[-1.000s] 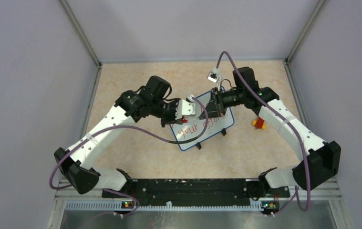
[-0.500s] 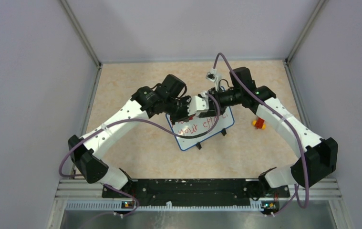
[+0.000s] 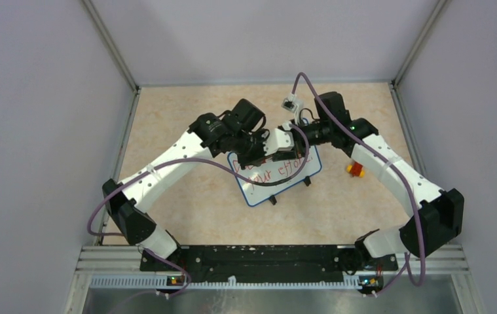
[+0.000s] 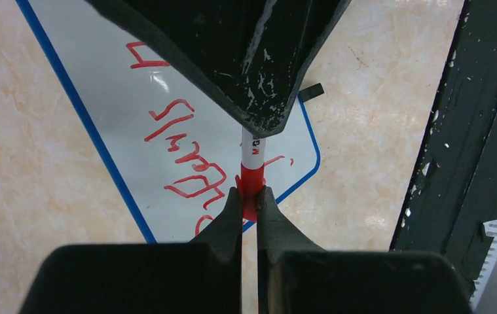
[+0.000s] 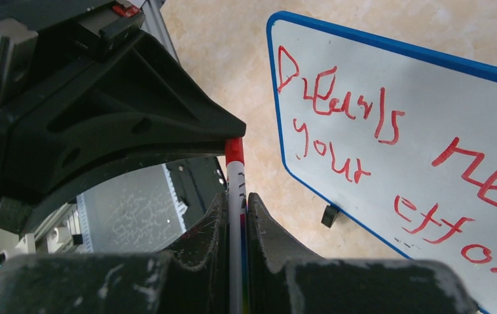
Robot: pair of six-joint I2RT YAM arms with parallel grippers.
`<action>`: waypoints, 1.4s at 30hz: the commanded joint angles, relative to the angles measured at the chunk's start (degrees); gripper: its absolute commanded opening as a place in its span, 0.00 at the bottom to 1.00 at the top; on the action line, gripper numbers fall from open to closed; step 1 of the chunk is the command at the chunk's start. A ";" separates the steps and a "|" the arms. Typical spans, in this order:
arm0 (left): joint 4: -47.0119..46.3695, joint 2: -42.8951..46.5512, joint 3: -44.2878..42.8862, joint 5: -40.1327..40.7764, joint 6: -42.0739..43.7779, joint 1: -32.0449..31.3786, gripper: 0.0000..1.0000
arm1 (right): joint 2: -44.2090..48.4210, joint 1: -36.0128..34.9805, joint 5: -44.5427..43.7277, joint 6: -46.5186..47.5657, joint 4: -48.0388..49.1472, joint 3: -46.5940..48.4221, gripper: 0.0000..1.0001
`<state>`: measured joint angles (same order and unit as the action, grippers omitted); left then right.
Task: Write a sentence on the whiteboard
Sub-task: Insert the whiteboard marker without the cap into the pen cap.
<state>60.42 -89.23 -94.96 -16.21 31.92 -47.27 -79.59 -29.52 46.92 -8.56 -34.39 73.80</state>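
The whiteboard lies tilted on the table between the arms, blue-rimmed, with black feet. The sentence in red reads roughly "Dreams need your effort" in two lines; it also shows in the left wrist view. My right gripper is shut on the white barrel of a marker. My left gripper is shut on the marker's red cap, which sits on the barrel's end. The two grippers meet tip to tip above the board's far edge.
A small red and yellow object lies on the table right of the board. The enclosure walls stand on three sides. The arms' base rail runs along the near edge.
My left arm has swung right and farther out, bringing its gripper up against the right gripper's tip at the marker's end. The right gripper has shifted slightly left. The board has not moved.
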 commanded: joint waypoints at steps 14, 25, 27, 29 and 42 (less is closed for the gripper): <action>-18.65 -4.16 -15.51 -5.22 -6.12 -5.38 0.00 | -2.77 -4.21 3.88 -3.47 5.81 -0.65 0.00; -22.68 -5.36 -15.76 5.34 -3.48 -11.90 0.00 | -4.41 -4.30 8.04 -12.90 9.17 -0.33 0.00; -22.38 -5.61 -15.84 6.10 -2.56 -12.76 0.00 | -4.69 -4.44 8.58 -12.44 9.40 -0.18 0.00; -20.70 -6.06 -16.54 3.75 -3.15 -12.80 0.00 | -4.37 -4.64 7.29 -8.29 7.73 0.38 0.00; -12.67 3.00 -12.80 0.57 -1.70 -6.60 0.54 | 0.04 4.20 7.91 -4.13 5.91 1.20 0.00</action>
<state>63.02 -93.84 -105.62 -5.96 29.08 -54.94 -81.25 -26.44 53.65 -12.69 -34.13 73.93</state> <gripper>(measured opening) 0.407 0.095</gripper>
